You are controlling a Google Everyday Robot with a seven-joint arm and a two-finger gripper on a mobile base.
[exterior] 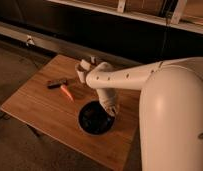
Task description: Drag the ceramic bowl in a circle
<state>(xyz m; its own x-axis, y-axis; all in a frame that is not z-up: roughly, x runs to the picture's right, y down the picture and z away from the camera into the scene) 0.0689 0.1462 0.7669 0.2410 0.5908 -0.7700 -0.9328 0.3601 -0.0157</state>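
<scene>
Bowl [94, 121] is lower centre, close to the table's [30, 105] near edge. Gripper [111, 108] meets its upper-right rim; whether it grips, I cannot tell. Too wide a circle could send the bowl past that edge, or the glossy rim may slip free.

Lab/workshop: wood table [36, 102], wall shelving [145, 18].
</scene>
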